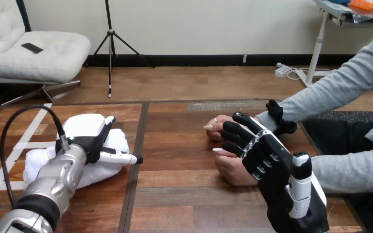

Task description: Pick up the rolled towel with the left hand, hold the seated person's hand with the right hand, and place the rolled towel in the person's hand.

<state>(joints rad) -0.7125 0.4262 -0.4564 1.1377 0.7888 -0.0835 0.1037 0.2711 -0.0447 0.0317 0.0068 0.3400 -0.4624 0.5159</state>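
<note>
Towel position first: your rolled towel (35, 164) lies flat on the table (189, 194) toward its left edge, well short of the far-left corner and left of the dark seam (137, 170) that runs from the far edge to the near edge. Its long axis runs roughly along the far edge, slanting a little: the end toward the left edge sits nearer to you, and the other end points toward the seam and slightly toward the far edge. Your left hand (85, 128) rests directly on top of the roll, over its seam-side half, with the white back shell upward. The silver forearm (53, 184) comes in from the near-left corner across the roll's near side, and the towel's left end sticks out bare beyond the wrist. You cannot tell whether that hand has closed on the towel or simply lies on it. On the right half of the table, near the right edge, your right hand (267, 160) reaches in from the near-right corner. Its black fingers (233, 132) are mostly spread and well above the table, gripping neither of the person's hands. Both of the person's hands rest on the table, well apart from the towel, with the seam and bare wood between them.
</note>
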